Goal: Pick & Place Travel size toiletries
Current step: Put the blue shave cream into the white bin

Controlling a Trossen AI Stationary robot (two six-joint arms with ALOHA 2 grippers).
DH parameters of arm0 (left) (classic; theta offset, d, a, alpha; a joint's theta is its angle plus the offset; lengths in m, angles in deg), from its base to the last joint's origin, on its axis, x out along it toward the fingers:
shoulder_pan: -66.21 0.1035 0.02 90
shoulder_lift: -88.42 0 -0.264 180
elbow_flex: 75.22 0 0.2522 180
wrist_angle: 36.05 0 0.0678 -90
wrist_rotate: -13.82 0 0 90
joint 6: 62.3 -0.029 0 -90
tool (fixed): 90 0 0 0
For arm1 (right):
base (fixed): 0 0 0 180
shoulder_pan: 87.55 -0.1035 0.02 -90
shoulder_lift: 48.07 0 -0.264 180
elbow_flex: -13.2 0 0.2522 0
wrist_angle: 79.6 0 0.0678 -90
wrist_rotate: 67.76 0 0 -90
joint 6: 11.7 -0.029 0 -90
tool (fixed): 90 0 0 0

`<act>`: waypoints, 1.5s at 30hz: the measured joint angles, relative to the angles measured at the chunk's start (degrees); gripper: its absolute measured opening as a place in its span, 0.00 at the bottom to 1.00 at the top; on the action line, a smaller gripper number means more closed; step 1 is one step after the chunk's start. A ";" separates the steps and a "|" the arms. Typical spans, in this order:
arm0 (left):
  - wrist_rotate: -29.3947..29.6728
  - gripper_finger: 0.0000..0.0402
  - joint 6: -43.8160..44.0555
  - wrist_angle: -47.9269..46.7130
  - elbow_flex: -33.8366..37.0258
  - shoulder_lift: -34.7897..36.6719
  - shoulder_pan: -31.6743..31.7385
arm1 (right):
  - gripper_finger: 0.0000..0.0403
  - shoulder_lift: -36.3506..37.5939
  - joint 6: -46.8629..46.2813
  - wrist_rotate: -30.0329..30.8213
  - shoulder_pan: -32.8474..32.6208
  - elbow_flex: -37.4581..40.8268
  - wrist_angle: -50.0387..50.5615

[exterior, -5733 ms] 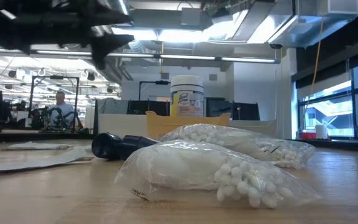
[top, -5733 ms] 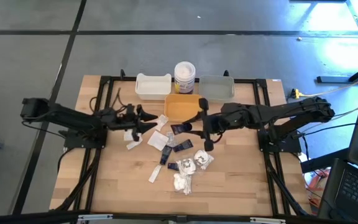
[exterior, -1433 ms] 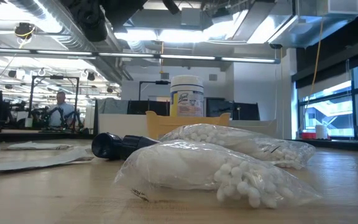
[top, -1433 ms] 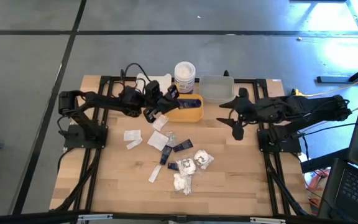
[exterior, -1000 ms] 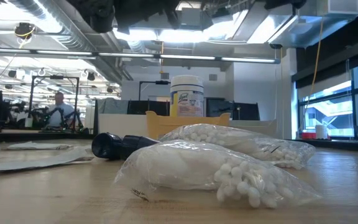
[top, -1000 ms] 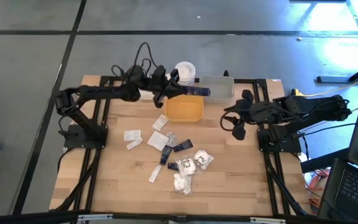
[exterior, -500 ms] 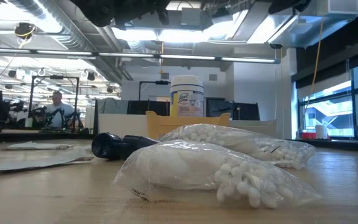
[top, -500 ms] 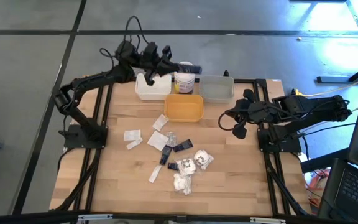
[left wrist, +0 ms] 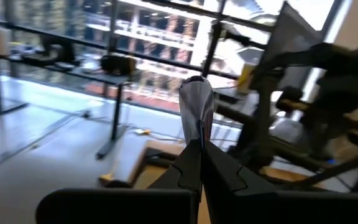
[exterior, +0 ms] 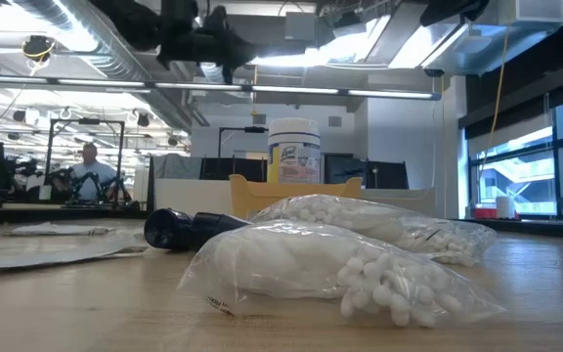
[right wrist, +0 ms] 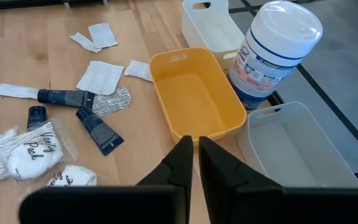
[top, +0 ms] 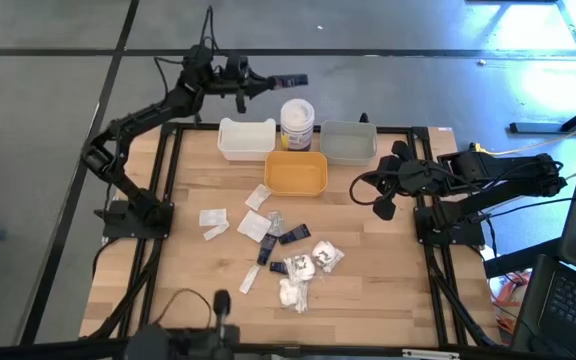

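My left gripper [top: 266,81] is raised high beyond the table's far edge, left of the jar, and is shut on a black tube [top: 290,79], which also shows in the left wrist view [left wrist: 195,106]. More toiletries lie mid-table: black tubes [top: 293,236], flat sachets [top: 213,218] and clear packs of white cotton pieces [top: 313,262]. The low view shows the packs [exterior: 340,264] and a tube [exterior: 189,230] up close. My right gripper [top: 380,203] is shut and empty above the table's right part, right of the yellow tray [top: 296,172]. My left gripper pinches one end of the black tube [left wrist: 198,138] between its two fingers. The tube sticks out past the fingertips, in line with the fingers. It is lifted clear, high above the table, and lies about level, pointing toward the table's right.
A white tray [top: 246,137], a jar with a yellow label [top: 296,123] and a grey tray [top: 349,140] stand in a row at the far edge. The yellow tray is just in front of them. Black frame rails run along the table's left and right sides.
My left gripper has risen from left of the yellow tray and gone toward the far edge. It has taken the black tube and is shut on it. The tube stays about level. My right gripper has moved to the right.
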 joint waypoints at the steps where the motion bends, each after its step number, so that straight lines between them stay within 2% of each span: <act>1: 0.30 0.01 -0.09 -0.52 -0.05 0.00 0.74 | 0.08 0.00 0.00 0.00 0.01 0.00 0.00; 5: 4.09 0.01 -3.15 -8.66 -3.46 -0.02 3.08 | 0.05 0.00 0.44 0.01 0.01 0.00 0.00; 12: 24.64 0.01 -23.46 -38.78 -13.51 -0.04 1.75 | 0.01 0.00 0.46 -0.01 0.01 0.00 -0.02; 15: 33.77 0.01 -29.46 -49.78 -16.60 -0.07 0.05 | 0.02 0.00 0.54 0.01 0.01 0.00 -0.04; 19: 44.54 0.01 -33.42 -58.60 -18.74 -0.07 -2.23 | 0.05 0.00 0.65 0.00 0.01 0.00 -0.38; 23: 52.15 0.01 -34.71 -63.98 -19.18 -0.07 -3.95 | 0.07 0.00 0.43 -0.01 0.01 0.00 -0.48; 31: 54.50 0.01 -31.79 -74.95 -19.21 -0.07 -4.50 | 0.02 0.00 1.52 0.00 0.03 0.00 -1.12; 37: 56.62 0.01 -27.31 -76.86 -19.21 -0.59 -4.46 | 0.03 0.00 3.24 -0.01 0.03 0.00 -3.02; 41: 56.65 0.01 -24.89 -78.00 -19.21 -3.20 -4.34 | 0.05 0.00 3.26 -0.01 0.04 0.00 -3.28; 45: 57.89 0.01 -23.30 -80.68 -20.92 -7.12 -4.17 | 0.03 0.00 3.28 -0.03 0.28 0.00 -3.28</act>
